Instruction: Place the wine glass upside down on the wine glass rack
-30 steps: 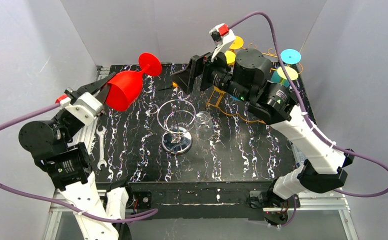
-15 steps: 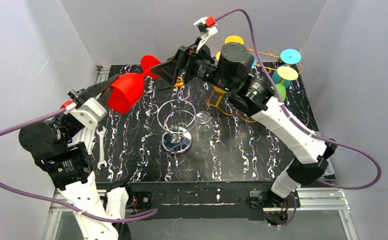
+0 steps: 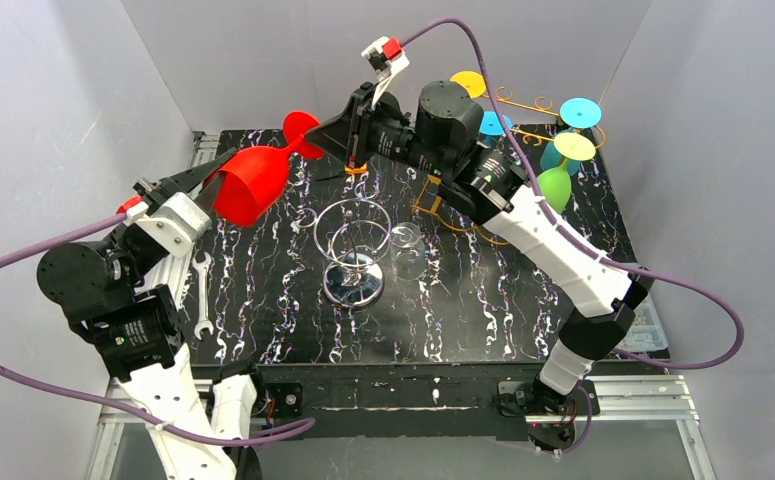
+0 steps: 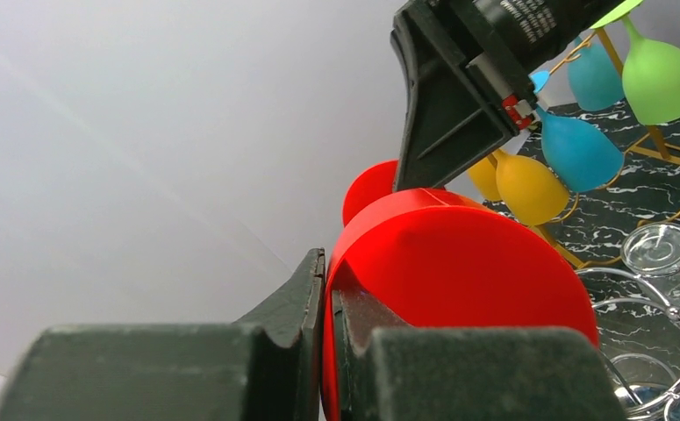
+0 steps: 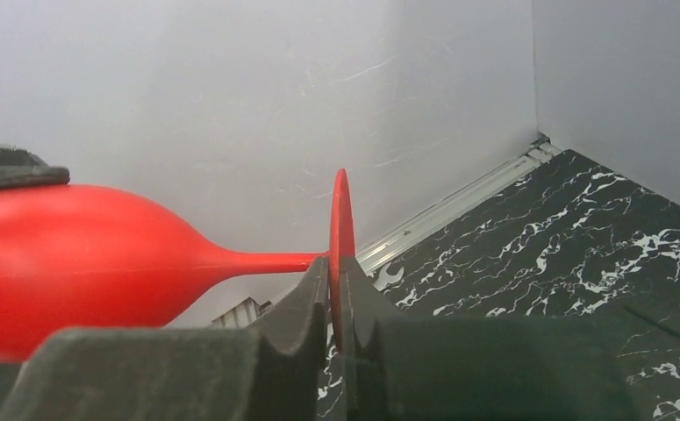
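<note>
The red wine glass [image 3: 251,178] hangs on its side above the table's back left, foot pointing right. My left gripper [image 3: 206,183] is shut on the rim of its bowl [image 4: 459,263], one finger inside and one outside. My right gripper [image 3: 325,134] is shut on the thin round foot [image 5: 342,219], one finger on each face, with the stem and bowl [image 5: 82,254] stretching left. The gold wire wine glass rack [image 3: 441,208] stands at the back right of the table, with yellow, blue, teal and green glasses hanging upside down on it [image 4: 669,156].
A silver spiral wire stand [image 3: 353,250] stands mid-table on a mirrored base. A clear glass [image 3: 409,250] stands beside it. A wrench [image 3: 202,295] lies near the left edge. Grey walls close in on the left, back and right.
My right arm swung left from the rack to the red glass's foot, and its open jaws closed on the foot. The left gripper kept its hold on the bowl, barely moving.
</note>
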Controlling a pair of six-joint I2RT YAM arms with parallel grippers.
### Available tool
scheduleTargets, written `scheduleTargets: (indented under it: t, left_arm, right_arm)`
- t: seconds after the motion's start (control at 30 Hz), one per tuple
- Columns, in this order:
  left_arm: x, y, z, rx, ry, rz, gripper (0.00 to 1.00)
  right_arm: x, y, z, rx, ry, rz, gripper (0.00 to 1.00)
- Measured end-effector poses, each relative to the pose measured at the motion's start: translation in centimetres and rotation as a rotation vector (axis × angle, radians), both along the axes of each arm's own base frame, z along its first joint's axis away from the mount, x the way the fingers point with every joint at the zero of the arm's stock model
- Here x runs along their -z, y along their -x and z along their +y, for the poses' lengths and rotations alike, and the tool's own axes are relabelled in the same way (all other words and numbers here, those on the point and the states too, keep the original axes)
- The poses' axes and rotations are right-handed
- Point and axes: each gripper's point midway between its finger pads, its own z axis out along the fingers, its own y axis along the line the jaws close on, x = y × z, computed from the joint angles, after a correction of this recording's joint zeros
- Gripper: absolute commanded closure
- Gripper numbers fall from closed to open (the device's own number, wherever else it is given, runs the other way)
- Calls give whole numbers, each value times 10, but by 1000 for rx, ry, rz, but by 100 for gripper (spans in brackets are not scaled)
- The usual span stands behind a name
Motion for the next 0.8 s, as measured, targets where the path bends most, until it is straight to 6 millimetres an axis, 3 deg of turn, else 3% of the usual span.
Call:
scheduleTargets:
  t: [0.03, 0.07, 0.1, 0.13, 0.27, 0.37, 0.53, 0.63, 0.8]
  left_arm:
    - [0, -1, 1, -4, 4, 2, 73]
    - [1, -1, 1, -5, 7, 8, 36]
    - [2, -2, 2, -7, 8, 10, 7]
    - [5, -3, 2, -5, 11, 25, 2]
    - [32, -9, 3, -5, 26, 151, 2]
    - [69, -13, 7, -20, 34, 301, 2]
    - [115, -11, 11, -47, 95, 563, 2]
    - [121, -1, 6, -36, 144, 681, 2]
    - [105, 20, -5, 2, 174, 734, 2]
  right_arm:
    - [0, 1, 0, -8, 7, -12, 94]
    - [1, 1, -1, -10, 15, -26, 95]
    - [2, 1, -1, -10, 27, -39, 95]
    - [4, 1, -3, -6, 40, -49, 95]
    - [3, -3, -14, 32, 120, -132, 95]
    - [2, -12, -25, 92, 189, -229, 91]
    - [23, -33, -41, 227, 371, -348, 91]
    - [30, -36, -42, 282, 452, -429, 91]
    - [42, -27, -35, 314, 569, -551, 92]
